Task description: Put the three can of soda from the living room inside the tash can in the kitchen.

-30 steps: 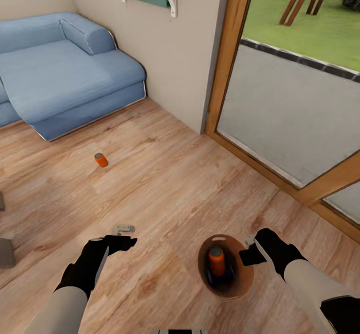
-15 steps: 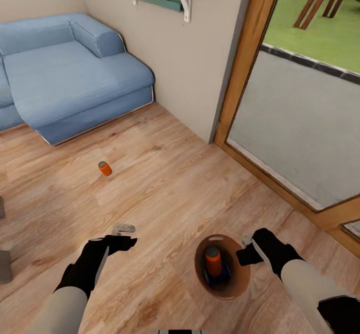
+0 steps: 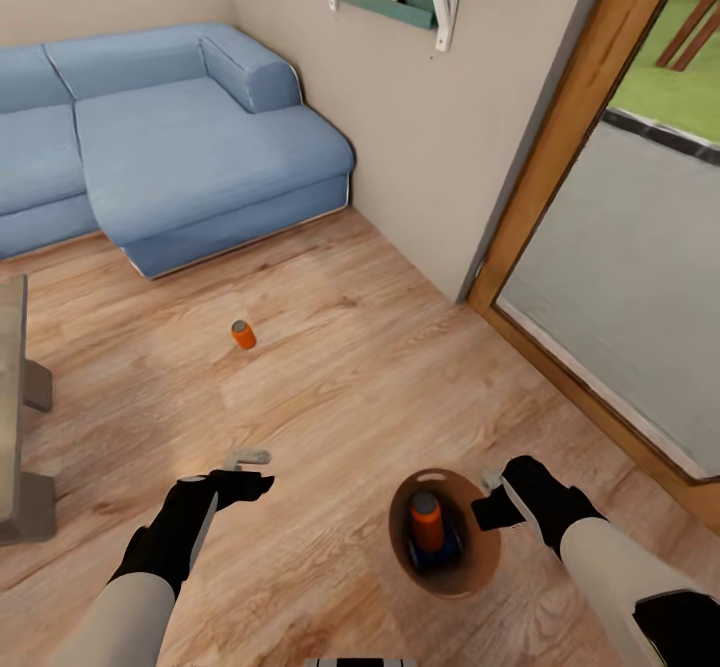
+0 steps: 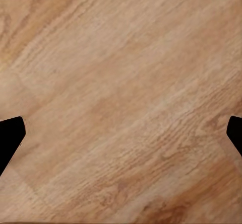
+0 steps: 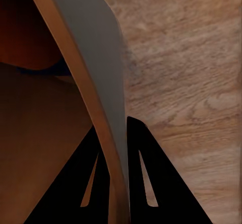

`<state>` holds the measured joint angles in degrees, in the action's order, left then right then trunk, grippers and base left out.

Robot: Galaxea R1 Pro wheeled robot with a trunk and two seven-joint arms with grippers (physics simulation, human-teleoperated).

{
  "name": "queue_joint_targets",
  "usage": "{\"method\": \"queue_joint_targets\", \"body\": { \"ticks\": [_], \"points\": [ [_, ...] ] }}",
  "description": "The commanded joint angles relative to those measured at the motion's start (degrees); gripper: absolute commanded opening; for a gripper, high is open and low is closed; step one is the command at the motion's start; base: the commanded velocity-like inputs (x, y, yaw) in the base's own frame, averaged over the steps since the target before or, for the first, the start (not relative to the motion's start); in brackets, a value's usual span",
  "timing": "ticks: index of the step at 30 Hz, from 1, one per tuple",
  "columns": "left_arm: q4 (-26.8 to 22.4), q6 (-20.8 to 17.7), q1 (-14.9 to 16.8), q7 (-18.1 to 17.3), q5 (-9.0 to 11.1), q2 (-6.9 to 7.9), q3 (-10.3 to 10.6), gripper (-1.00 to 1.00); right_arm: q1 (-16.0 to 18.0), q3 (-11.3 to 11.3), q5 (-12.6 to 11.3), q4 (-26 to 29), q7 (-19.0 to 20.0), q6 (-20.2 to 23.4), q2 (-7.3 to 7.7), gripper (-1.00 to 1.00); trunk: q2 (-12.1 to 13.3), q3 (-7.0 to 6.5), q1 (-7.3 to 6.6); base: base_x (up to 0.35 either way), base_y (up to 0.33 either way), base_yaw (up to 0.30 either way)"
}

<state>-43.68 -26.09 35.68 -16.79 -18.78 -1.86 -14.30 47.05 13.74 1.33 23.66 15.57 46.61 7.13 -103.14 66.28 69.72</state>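
Head view: blue corner sofa (image 3: pixel 190 152) against the beige wall, wood-framed glass door (image 3: pixel 600 207) at right, one bright orange soda can (image 3: pixel 243 334) alone on the wood plank floor (image 3: pixel 350 367), well apart from the round tapered trash can with tan-brown inside (image 3: pixel 480 567), which holds a second orange can (image 3: pixel 427 522) upright and a dark blue can (image 3: pixel 447 549) beside it; right gripper (image 3: pixel 492 499) clamped on the bin's rim, left gripper (image 3: pixel 250 469) hovers empty over the floor. Left wrist view: two black fingertips (image 4: pixel 11 136) spread wide apart, bare planks (image 4: pixel 121 98) between them. Right wrist view: black fingers (image 5: pixel 146 173) pinch either side of the bin's grey wall (image 5: pixel 96 68).
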Motion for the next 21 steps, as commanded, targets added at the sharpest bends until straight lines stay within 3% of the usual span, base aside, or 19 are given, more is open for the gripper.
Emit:
{"method": "queue_joint_targets", "body": {
  "ticks": [1,10,21],
  "points": [
    [0.0,0.0,0.0,0.0,0.0,-0.01,0.0,1.0,0.0,-0.1,-1.0,0.0,0.4,0.1,-0.01,-1.0,0.0,0.0,0.0,0.091,0.0,0.253],
    [0.0,0.0,0.0,0.0,0.0,0.02,0.0,1.0,0.0,-0.1,-1.0,0.0,0.4,0.2,-0.01,-1.0,0.0,0.0,0.0,0.111,0.0,0.231],
    [0.0,0.0,0.0,-0.1,0.1,0.02,0.0,1.0,0.0,0.0,-1.0,0.0,0.4,0.6,-0.04,-1.0,0.0,0.0,0.0,0.297,0.0,0.022]
  ]
}}
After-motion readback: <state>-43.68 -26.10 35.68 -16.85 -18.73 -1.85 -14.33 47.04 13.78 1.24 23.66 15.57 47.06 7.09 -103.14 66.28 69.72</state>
